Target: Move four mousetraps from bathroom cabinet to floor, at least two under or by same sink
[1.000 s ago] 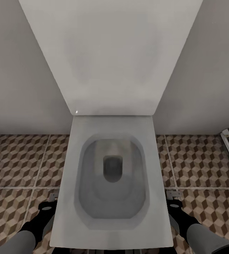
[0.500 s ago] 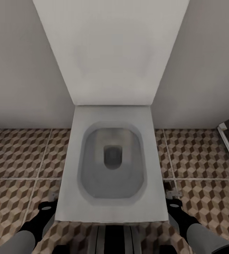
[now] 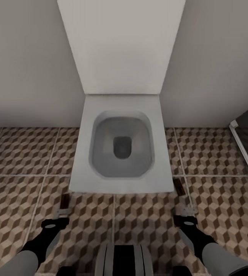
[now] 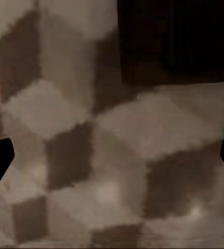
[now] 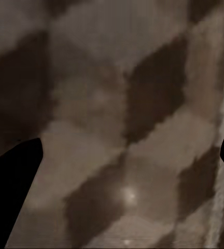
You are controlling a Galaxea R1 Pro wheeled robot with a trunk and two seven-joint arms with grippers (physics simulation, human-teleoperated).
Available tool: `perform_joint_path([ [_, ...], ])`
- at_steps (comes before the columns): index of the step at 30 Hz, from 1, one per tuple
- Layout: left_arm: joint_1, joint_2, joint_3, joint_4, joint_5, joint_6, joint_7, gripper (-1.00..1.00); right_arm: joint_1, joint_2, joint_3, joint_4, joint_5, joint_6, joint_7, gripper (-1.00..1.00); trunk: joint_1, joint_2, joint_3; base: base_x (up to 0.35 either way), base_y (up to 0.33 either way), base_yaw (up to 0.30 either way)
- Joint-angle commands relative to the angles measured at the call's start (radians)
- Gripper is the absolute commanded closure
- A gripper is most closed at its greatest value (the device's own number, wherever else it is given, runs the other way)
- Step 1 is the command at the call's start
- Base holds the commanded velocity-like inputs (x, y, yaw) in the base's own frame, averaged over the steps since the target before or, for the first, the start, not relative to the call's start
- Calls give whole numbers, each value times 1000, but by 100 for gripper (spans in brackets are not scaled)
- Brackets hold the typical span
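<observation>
two mousetraps [image 3: 64,200] [image 3: 178,186] lie on the bathroom floor [image 3: 20,153] by the toilet [image 3: 121,149]. my left tool [image 3: 61,211] and right tool [image 3: 186,211] are open, holding nothing. sink placement not done.

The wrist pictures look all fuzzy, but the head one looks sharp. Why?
Left wrist view: the floor sits very near, so its cubes show big and blurry, with a dark patch. Right wrist view: same blur, plus a small bright glint. Head view: toilet and tiles look crisp, evenly lit, with soft shadows.

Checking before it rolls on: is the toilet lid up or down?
Up: the toilet lid stands raised against the wall, leaving the bowl exposed.
</observation>
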Motion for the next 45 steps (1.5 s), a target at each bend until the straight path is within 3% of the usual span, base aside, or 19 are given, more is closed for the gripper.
perform_joint_path([
  [1,0,0,-2,-2,5,6,3,-100,1,-1,8,0,-16,11,-5,-100,-1,0,-1,-344,0,0],
  [45,0,-3,-1,-2,4,-1,7,-100,1,0,9,0,-10,10,-5,-100,-1,0,-1,-344,0,0],
])
